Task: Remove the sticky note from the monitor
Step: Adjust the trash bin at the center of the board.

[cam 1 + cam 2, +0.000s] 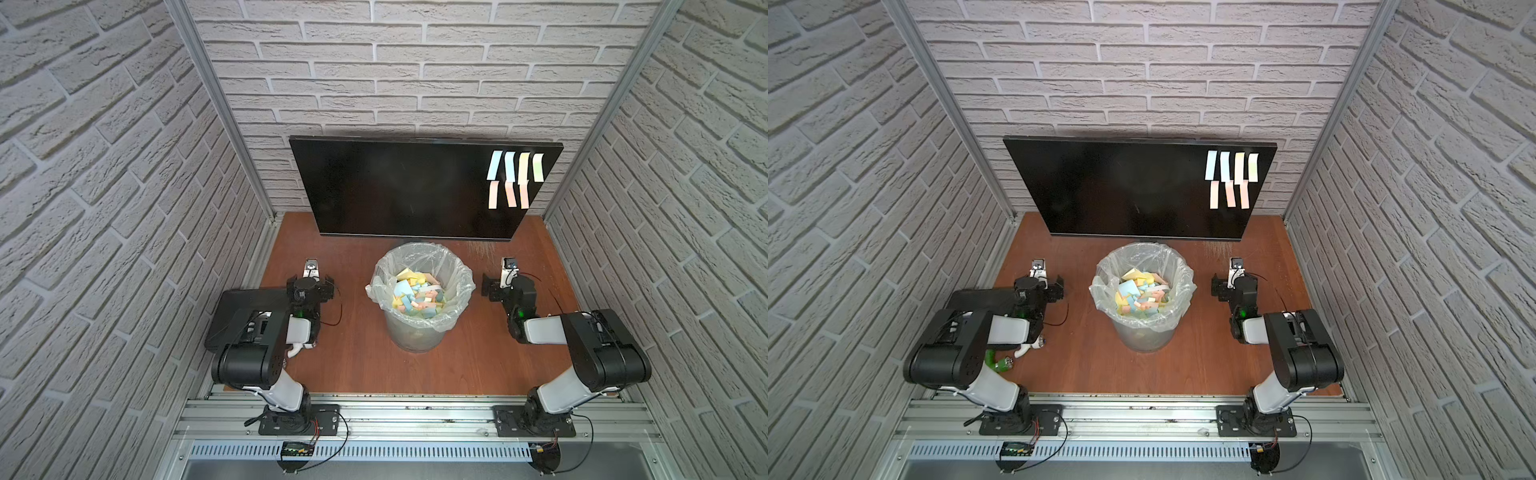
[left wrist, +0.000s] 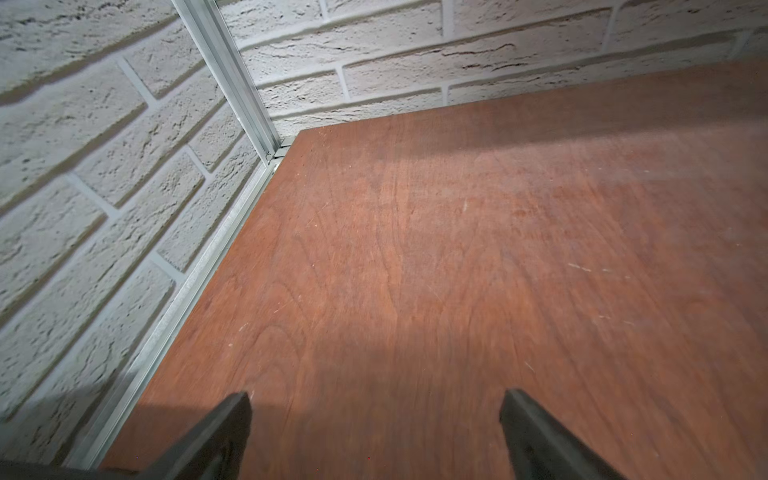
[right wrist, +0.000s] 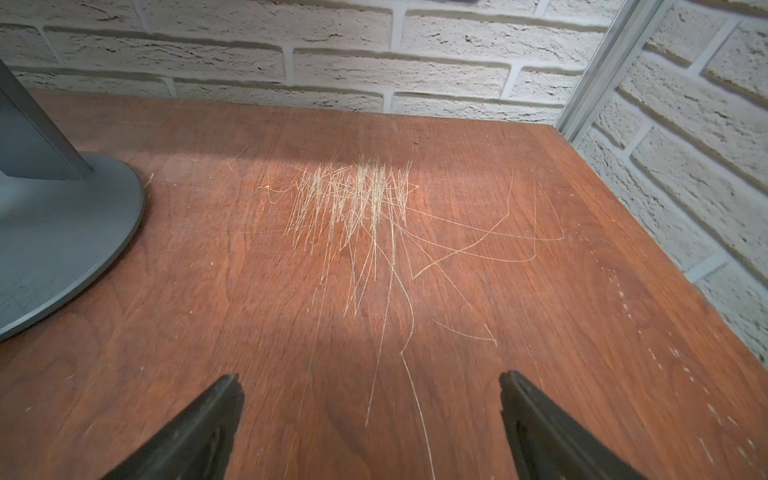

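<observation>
**Figure. Posture at the outset of note removal.** The left end effector (image 2: 376,397) and the right end effector (image 3: 370,378) are shown low over the table (image 1: 353,365). The jaws of each are spread wide with nothing between them, and only bare wood is framed between the fingertips in the wrist views.

The monitor (image 1: 415,187) is stood upright beyond both end effectors, before the back wall. Its dark screen is turned toward them so that the face can be approached head-on.

The sticky notes (image 1: 510,194), 7 in number, are stuck in 2 rows (4 above, 3 below) on the screen. They are placed ahead of and well above the right end effector, and well apart from the left one, so the right arm is judged the likelier to be used. The lower edges of the notes are presumed loose, which would offer a place to be pinched.

A lined bin (image 1: 419,291), partly filled with discarded notes, is set between the 2 end effectors. It is presumably placed there so that a peeled note can be dropped with a short sweep.

The monitor's round base (image 3: 62,249) is seen to one side of the right end effector. A patch of scratches (image 3: 357,199) is seen on the table just ahead of that end effector, roughly below the notes. None of the 7 notes is in contact with an end effector.
</observation>
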